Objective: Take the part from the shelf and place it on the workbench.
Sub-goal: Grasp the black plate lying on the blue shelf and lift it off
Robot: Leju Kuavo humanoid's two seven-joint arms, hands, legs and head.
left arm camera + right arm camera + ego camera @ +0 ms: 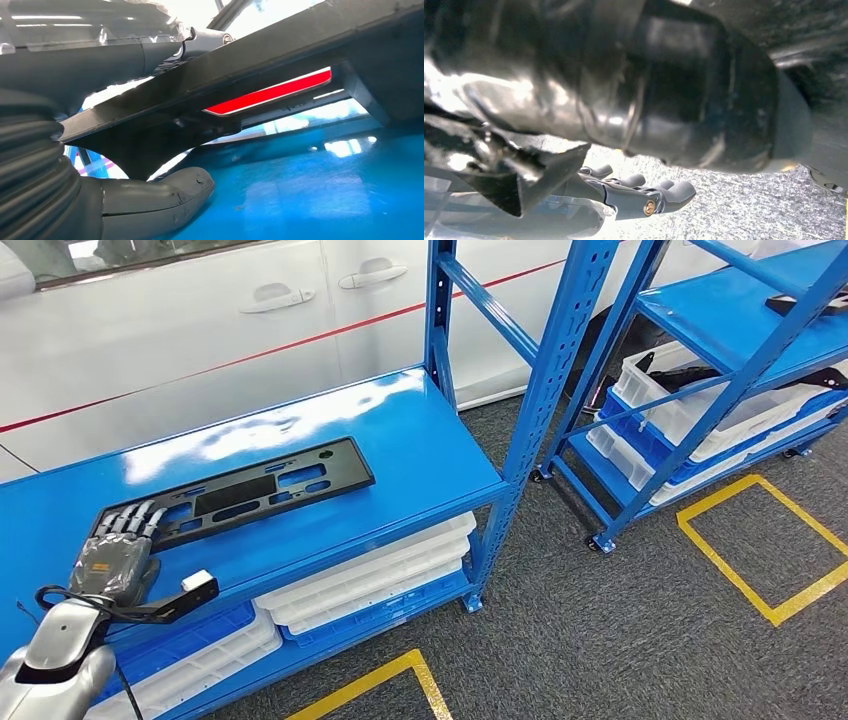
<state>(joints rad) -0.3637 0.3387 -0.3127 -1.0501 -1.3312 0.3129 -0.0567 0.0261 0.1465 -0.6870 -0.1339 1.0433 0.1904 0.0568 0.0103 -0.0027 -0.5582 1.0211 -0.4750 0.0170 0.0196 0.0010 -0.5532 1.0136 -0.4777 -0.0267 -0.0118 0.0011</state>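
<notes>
Blue shelf (420, 430): long black part (235, 490) lies flat on top, slightly askew. Left hand (115, 555) at its near-left end, fingers (130, 520) laid over the edge. Left wrist view adds the underside: thumb (165, 197) below the part (260, 65), which is not yet pinched. Right hand (639, 192) hangs over grey floor, fingers apart, empty.

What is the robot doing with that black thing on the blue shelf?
The robot's left hand is on one end of a long flat black part that lies on the blue shelf. Its fingers rest on top of the part, and the left wrist view shows the thumb under its raised edge, so it looks ready to lift. The right hand hangs over the grey floor, holding nothing.
</notes>
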